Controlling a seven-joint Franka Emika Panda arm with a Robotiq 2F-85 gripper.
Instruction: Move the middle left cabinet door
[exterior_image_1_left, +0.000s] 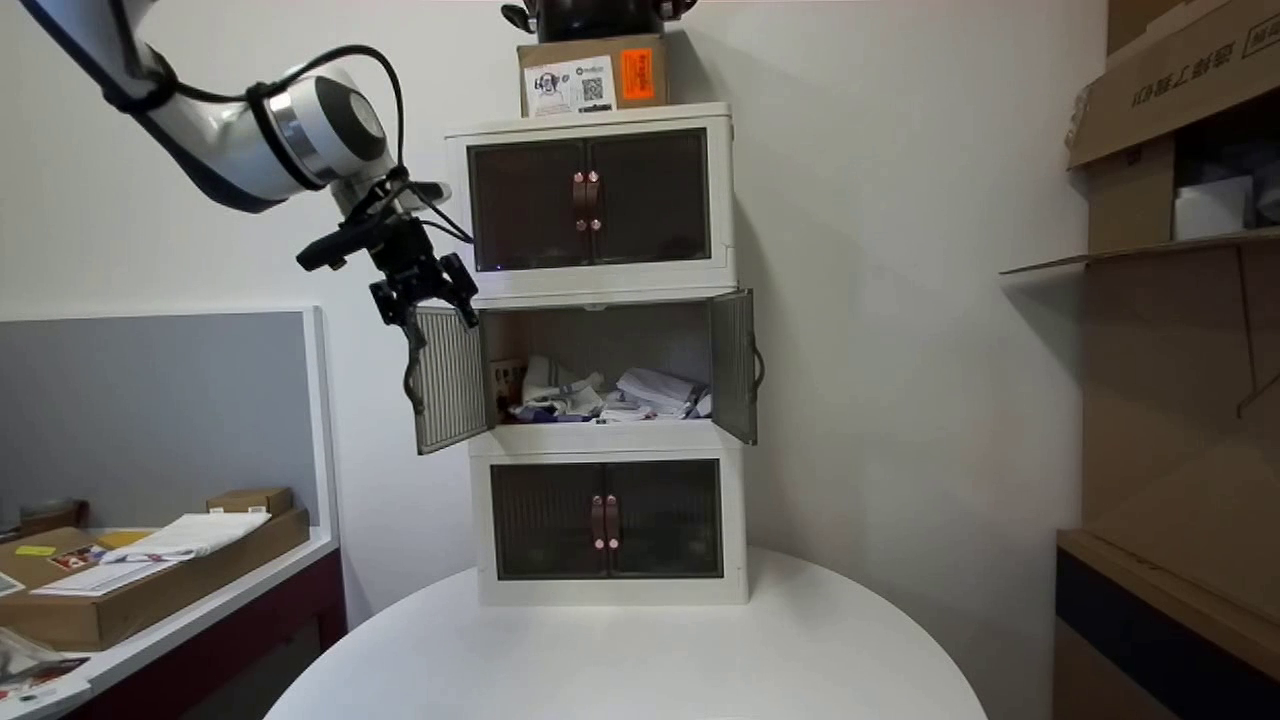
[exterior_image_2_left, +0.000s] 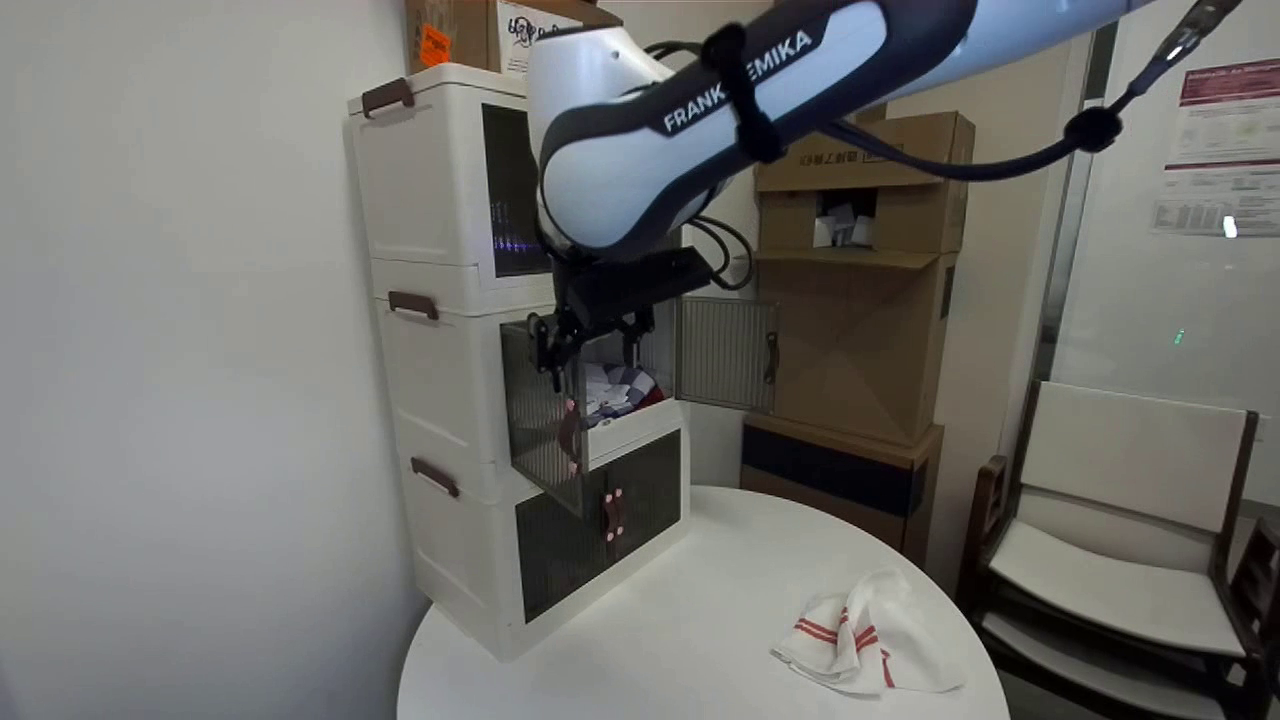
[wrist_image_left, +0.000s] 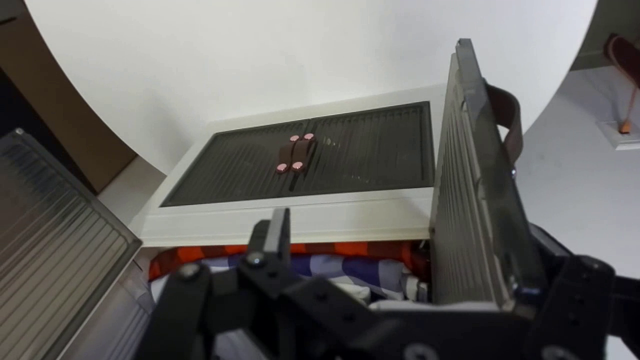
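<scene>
The middle left cabinet door (exterior_image_1_left: 450, 390) stands open, swung outward from the white cabinet (exterior_image_1_left: 610, 438); it also shows in an exterior view (exterior_image_2_left: 535, 425) and at the right of the wrist view (wrist_image_left: 465, 200). Its dark strap handle (wrist_image_left: 507, 120) is on the outer face. My gripper (exterior_image_1_left: 440, 322) is at the door's upper edge, also seen in an exterior view (exterior_image_2_left: 594, 370) and the wrist view (wrist_image_left: 410, 240). The fingers are wide apart. One finger is on the door's inner side, the other lies partly hidden behind its outer face; contact cannot be told.
The matching right leaf (exterior_image_1_left: 735, 365) is also open. Folded cloths (exterior_image_1_left: 640, 393) lie inside the middle tier. The top doors (exterior_image_1_left: 590, 200) and bottom doors (exterior_image_1_left: 607, 520) are shut. A striped cloth (exterior_image_2_left: 870, 640) lies on the white table (exterior_image_2_left: 700, 620). Cardboard boxes (exterior_image_2_left: 850, 340) stand beyond.
</scene>
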